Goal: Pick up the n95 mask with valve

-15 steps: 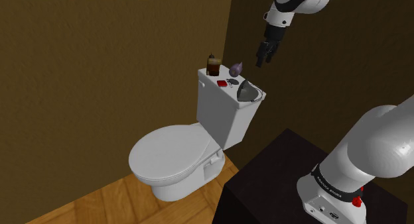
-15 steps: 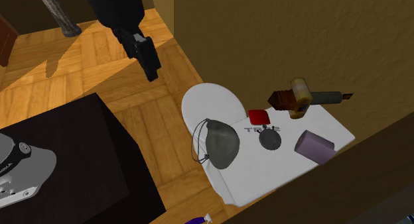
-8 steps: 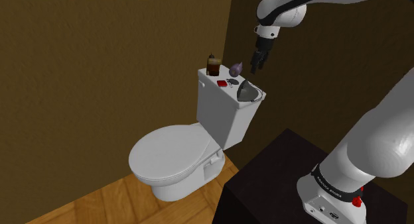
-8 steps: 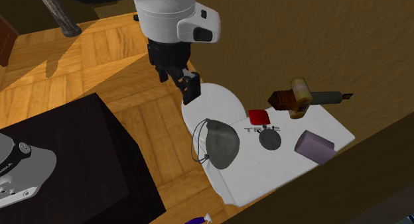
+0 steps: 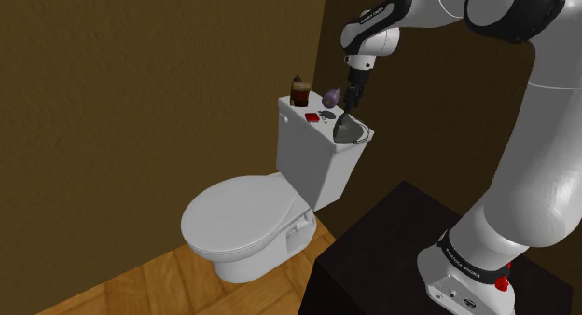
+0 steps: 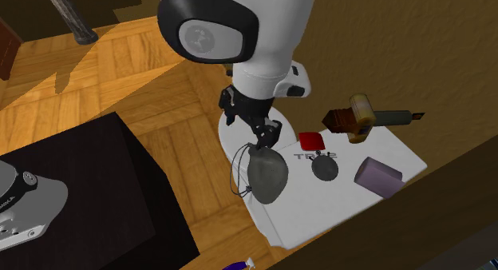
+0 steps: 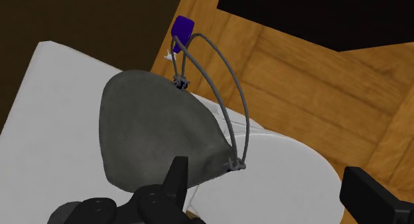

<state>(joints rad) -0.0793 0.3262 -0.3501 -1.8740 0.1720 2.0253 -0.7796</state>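
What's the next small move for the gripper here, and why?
Probably a small sideways shift to centre the gripper over the mask before lowering. In the wrist view the open fingers sit off to the strap side: one overlaps the mask's edge, the other hangs clear of it.

Claw, a second ago high and aside, now low, just above the grey mask
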